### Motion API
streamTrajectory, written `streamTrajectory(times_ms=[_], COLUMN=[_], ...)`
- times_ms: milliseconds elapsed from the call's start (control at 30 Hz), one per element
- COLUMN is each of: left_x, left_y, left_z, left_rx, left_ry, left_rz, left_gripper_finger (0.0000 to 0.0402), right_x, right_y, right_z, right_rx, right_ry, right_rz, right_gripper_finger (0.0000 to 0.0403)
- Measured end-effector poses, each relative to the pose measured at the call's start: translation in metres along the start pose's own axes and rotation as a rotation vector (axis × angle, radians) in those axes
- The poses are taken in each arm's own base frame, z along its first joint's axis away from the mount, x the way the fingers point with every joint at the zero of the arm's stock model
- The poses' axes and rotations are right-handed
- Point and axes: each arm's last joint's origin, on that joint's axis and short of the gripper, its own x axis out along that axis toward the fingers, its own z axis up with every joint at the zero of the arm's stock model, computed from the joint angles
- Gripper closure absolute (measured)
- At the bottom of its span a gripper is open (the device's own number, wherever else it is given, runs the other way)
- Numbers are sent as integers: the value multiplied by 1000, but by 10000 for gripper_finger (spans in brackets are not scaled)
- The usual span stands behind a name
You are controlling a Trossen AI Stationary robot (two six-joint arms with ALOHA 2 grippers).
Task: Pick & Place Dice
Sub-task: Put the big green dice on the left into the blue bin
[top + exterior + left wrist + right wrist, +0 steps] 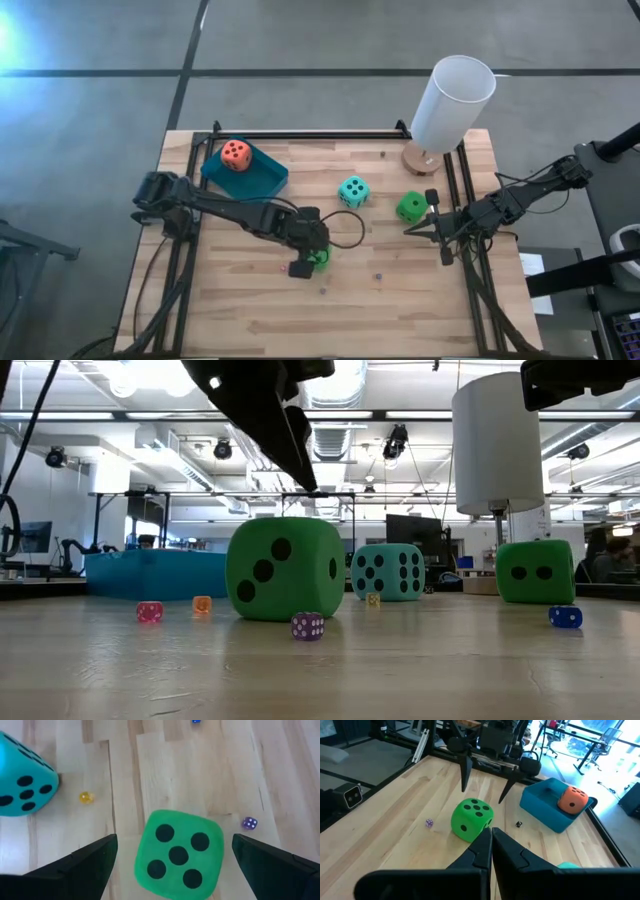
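A green die rests on the wooden table with five pips up, directly below my left gripper. That gripper is open; its fingers hang above the die on either side and touch nothing. A second green die and a teal die sit farther right on the table. An orange-red die lies in the blue tray at the far left. My right gripper waits shut at the right side, near the second green die.
A tall white cylinder on a round wooden base stands at the far right corner. Tiny dice lie scattered on the boards: a purple one, a yellow one, a blue one. Black rails frame the table.
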Motion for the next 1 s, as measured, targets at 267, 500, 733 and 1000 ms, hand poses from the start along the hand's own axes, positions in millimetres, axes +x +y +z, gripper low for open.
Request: streamTrajectory(times_ms=[267, 500, 733, 1000], left_x=[11, 20, 31, 33], left_y=[-6, -6, -6, -2], left_z=[17, 19, 16, 16], left_rx=[65, 48, 37, 31], left_ry=[173, 248, 277, 283], left_rz=[-2, 1, 4, 7], left_gripper_finger=[4, 4, 2, 2], right_x=[0, 0, 0, 0], right_y=[0, 0, 0, 0], right_z=[0, 0, 0, 0], right_rx=[0, 0, 0, 0], right_ry=[-1, -1, 0, 0], right_rz=[0, 0, 0, 0], right_gripper_finger=[394, 394, 394, 394])
